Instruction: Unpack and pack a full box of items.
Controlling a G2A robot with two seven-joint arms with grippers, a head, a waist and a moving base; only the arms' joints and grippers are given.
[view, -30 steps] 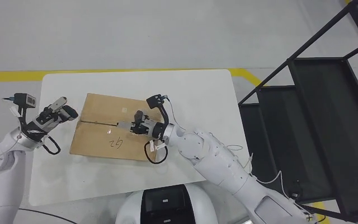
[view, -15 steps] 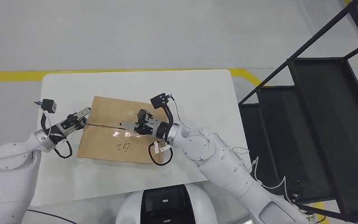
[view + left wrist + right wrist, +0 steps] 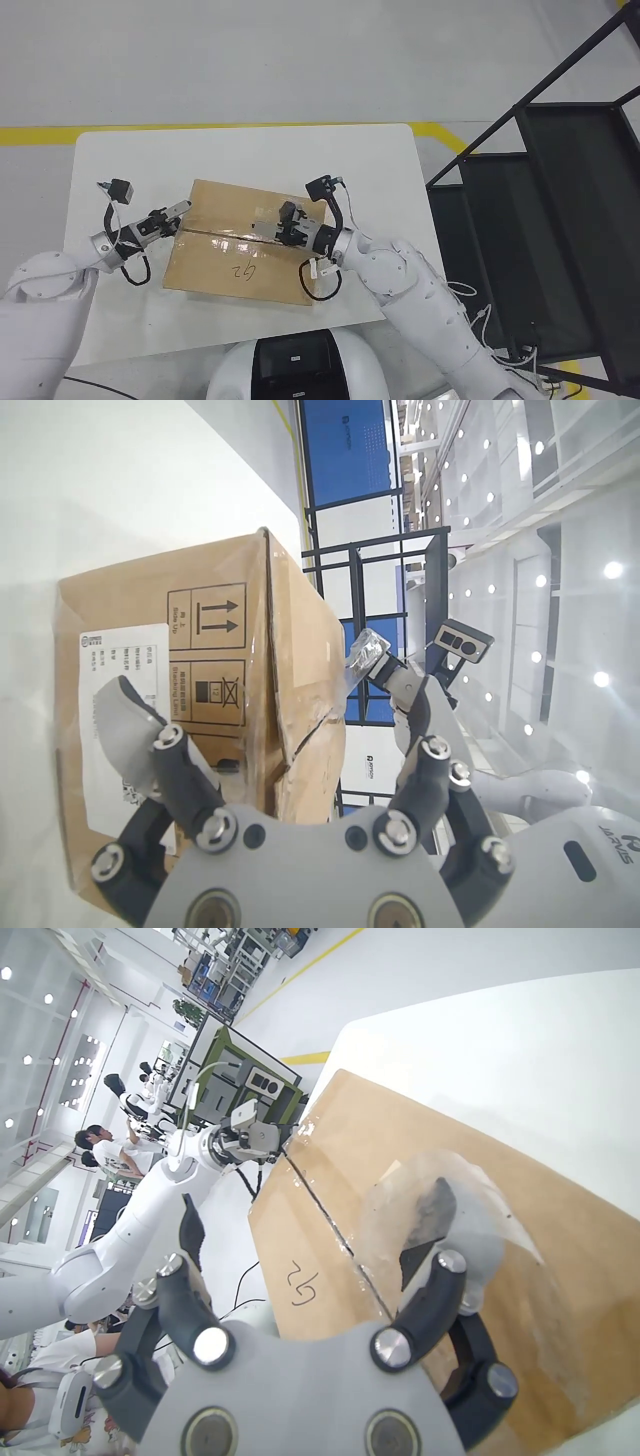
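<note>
— One brown cardboard box [image 3: 230,255] is pictured lying flat near the middle of the white table [image 3: 120,160], its top flaps shut along the centre seam [image 3: 320,1208].

— And how are the grippers placed?

— The left gripper [image 3: 172,214] is held at the box's left end, where the seam meets the edge, with its fingers spread. One finger [image 3: 125,710] is seen over the white paper label [image 3: 120,650] on the end face, though contact cannot be confirmed. The right gripper [image 3: 288,222] is poised over the top, near the middle of the seam. Its fingers are parted too, and a film of clear packing tape [image 3: 450,1188] is seen clinging to one of them.

— How much is judged done?

— Very little. The tape appears partly lifted from the seam, though shiny strips are left along it. No flap is raised, nothing is taken out, and what is inside cannot be seen. The stripping has to be finished, the flaps opened, and the contents unpacked and then packed back.
</note>
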